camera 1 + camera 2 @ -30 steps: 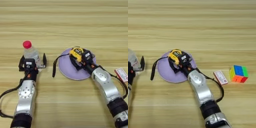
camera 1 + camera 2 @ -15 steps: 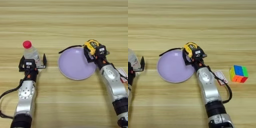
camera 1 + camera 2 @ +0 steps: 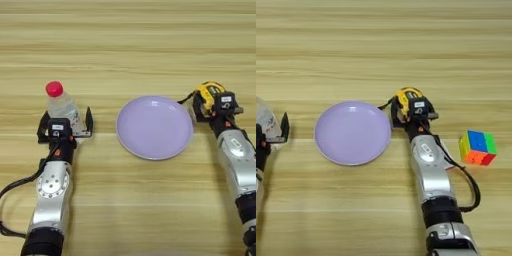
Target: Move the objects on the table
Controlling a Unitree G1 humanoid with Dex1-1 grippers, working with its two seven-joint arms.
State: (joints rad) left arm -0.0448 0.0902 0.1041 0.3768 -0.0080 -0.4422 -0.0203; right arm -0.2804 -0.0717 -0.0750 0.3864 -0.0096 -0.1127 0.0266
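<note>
The right gripper (image 3: pixel 405 111) squeezes the tape measure (image 3: pixel 405 98) beside the plate (image 3: pixel 351 132); the left gripper (image 3: pixel 65 124) stands apart around the bottle (image 3: pixel 61 104)

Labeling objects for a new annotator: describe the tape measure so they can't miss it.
Find the round lilac plate mid-table. Just off its right rim, the right gripper is shut on the tape measure. It is a small yellow-and-black case with a black strap, unlike the multicoloured cube further right or the clear bottle far left.
</note>
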